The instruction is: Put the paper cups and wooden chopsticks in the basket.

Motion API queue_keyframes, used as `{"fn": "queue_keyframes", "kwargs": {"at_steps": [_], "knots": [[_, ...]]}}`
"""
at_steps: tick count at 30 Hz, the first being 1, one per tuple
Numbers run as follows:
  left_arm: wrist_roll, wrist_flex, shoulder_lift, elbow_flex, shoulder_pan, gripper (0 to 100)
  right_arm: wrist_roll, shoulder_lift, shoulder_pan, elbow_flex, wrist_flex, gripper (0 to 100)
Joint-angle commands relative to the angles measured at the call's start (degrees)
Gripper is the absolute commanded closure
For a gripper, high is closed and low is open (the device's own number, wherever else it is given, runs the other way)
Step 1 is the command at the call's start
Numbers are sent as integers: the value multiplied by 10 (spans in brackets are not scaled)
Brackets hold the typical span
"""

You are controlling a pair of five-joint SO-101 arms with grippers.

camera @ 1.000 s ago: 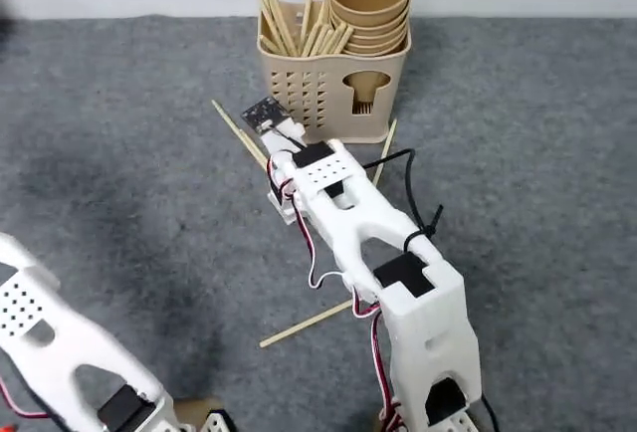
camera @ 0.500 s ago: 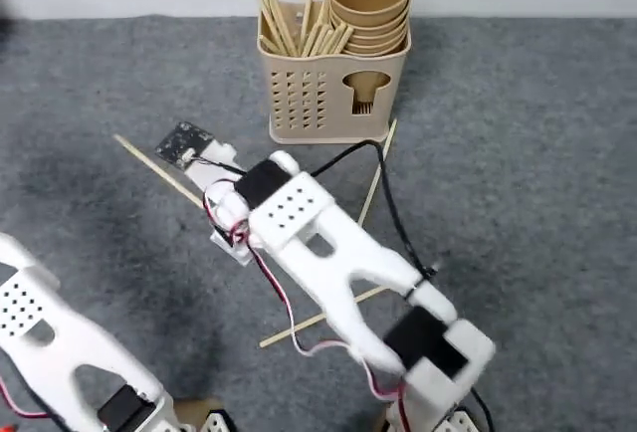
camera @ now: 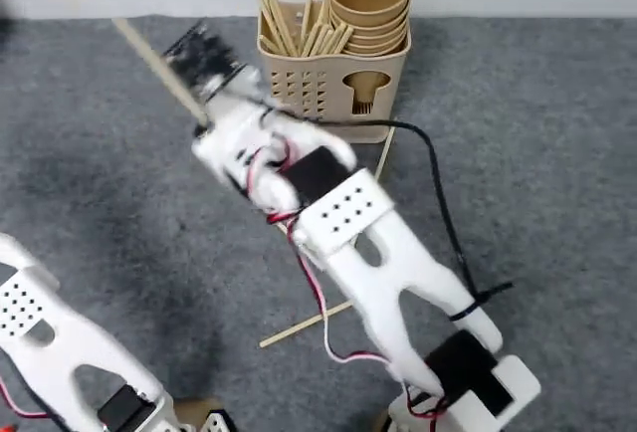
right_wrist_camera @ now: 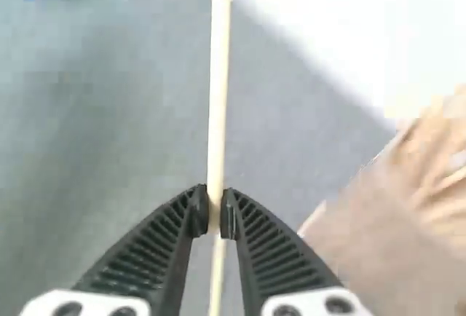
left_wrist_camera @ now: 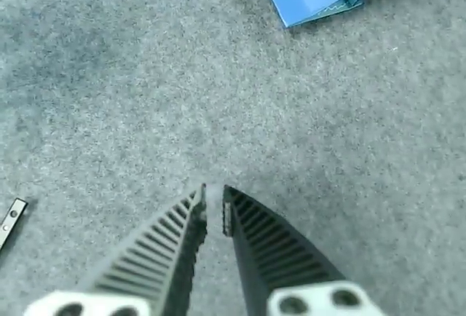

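One chopstick point(right_wrist_camera: 218, 76) clamped in right gripper point(right_wrist_camera: 213, 210), raised beside basket point(camera: 328, 94). Likely light, stiff, smooth; may swivel in the pinch, so hold near its balance point. Loose chopsticks point(camera: 304, 323) on carpet point(camera: 119, 203). Left gripper point(left_wrist_camera: 214, 210) nearly closed, empty.

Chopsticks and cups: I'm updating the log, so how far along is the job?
Done: the paper cups are stacked in the basket beside a bundle of chopsticks. In hand: the right gripper is shut on one chopstick, raised near the basket. Left: three chopsticks lie on the carpet, one by the basket, two farther from it.
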Motion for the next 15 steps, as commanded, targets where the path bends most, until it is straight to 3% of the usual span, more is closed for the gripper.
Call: {"fn": "queue_keyframes", "kwargs": {"at_steps": [1, 7, 12, 15], "knots": [[4, 8, -13, -34, -9, 955, -2, -33, 52, 57, -240, 991], [4, 8, -10, -34, -18, 955, -14, -2, 128, 149, -444, 991], [4, 8, -11, -34, -18, 955, -164, 48, 168, 118, -509, 991], [4, 8, -10, -34, -18, 955, -196, 72, 166, 66, -493, 991]]}}
